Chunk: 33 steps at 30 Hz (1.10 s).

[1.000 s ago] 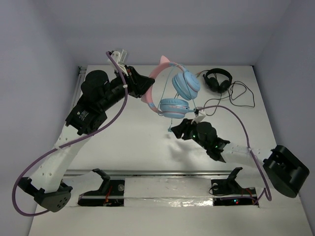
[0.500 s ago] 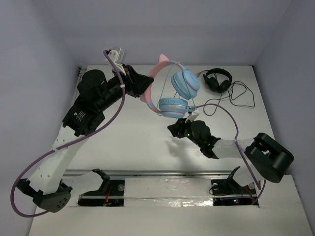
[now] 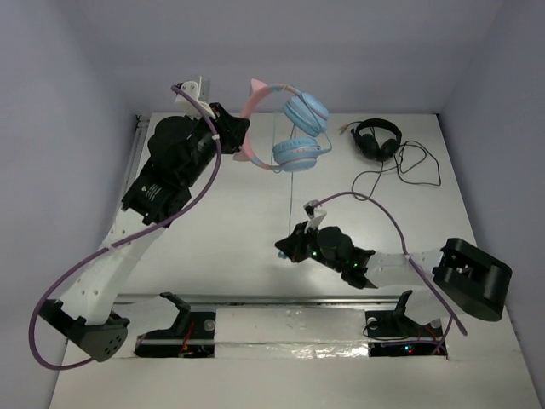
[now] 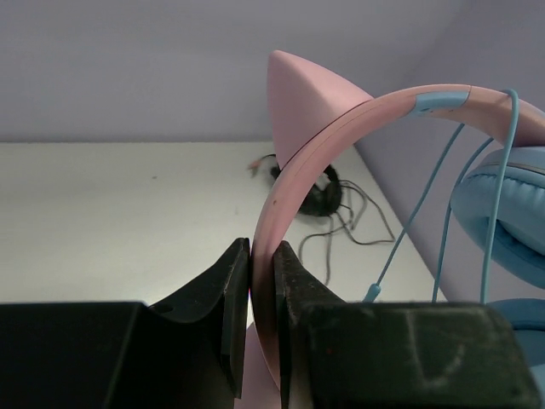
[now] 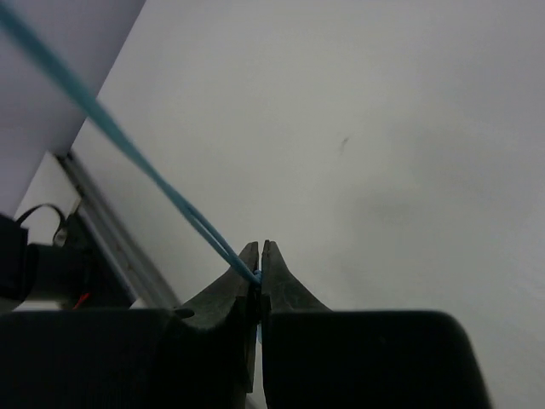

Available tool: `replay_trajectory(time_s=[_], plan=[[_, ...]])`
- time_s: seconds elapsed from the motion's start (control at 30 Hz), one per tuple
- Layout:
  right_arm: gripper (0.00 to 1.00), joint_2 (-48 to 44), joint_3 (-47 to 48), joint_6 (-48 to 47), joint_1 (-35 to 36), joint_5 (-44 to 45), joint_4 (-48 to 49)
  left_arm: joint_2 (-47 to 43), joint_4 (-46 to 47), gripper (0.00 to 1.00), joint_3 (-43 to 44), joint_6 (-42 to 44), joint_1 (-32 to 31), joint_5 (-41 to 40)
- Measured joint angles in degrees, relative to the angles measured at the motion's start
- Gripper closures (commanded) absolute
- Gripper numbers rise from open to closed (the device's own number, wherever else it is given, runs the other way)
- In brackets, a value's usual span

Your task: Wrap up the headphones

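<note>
Top external view: the white table (image 3: 255, 200) carries both arms. The left arm (image 3: 157, 183) reaches far from its base, and the right arm (image 3: 400, 264) lies low and bends toward the middle.

The headphones (image 3: 304, 112) are held up off the table by the left gripper (image 3: 242, 141). The two light blue ear cups hang just beyond its fingertips, on the side of the right arm. In the left wrist view the left gripper (image 4: 261, 266) has its fingers (image 4: 234, 285) drawn narrow, pressed on both sides of the pink headband (image 4: 341, 128). One cat ear stands directly above the fingertips.

The black headphones (image 3: 377, 136) lie on the table with their loose black cord, well apart from both grippers.

The thin blue cable (image 4: 407, 232) hangs from the headband, beside the ear cup.

The right gripper (image 3: 284, 247) is well apart from the headphones, near the middle of the table. In the right wrist view the right gripper (image 5: 260, 258) has its fingers almost together, pinching the cable (image 5: 128, 155). Two strands go from the tips, tight, toward the upper left.
</note>
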Motion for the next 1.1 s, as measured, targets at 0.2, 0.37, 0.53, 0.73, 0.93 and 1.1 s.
replay_trajectory(time_s=[0.2, 0.37, 0.53, 0.73, 0.93, 1.1], plan=[[1.0, -3.7, 2.3, 1.9, 10.7, 4.1, -7.0, 4.8, 1.3, 1.0, -1.5, -0.3, 4.4, -7.9], [1.0, -4.6, 7.5, 2.7, 18.1, 9.2, -15.4, 6.7, 2.3, 1.0, -4.3, 1.4, 4.7, -15.5], [1.0, -4.8, 16.0, 2.7, 23.9, 14.1, -26.8, 7.0, 6.3, 1.0, -12.0, 2.6, 4.1, -22.1], [1.0, -8.4, 24.4, 1.5, 27.7, 17.5, -40.5, 7.6, 9.3, 1.0, -24.3, 2.3, -1.5, -31.8], [1.0, -14.4, 30.5, -2.8, 27.9, 21.7, -50.0, 7.2, 12.2, 1.0, -40.2, -0.6, -10.4, -34.6], [1.0, -15.1, 33.2, -7.4, 24.9, 25.4, -54.4, 2.7, 12.8, 1.0, -47.5, -2.6, -16.4, -33.0]])
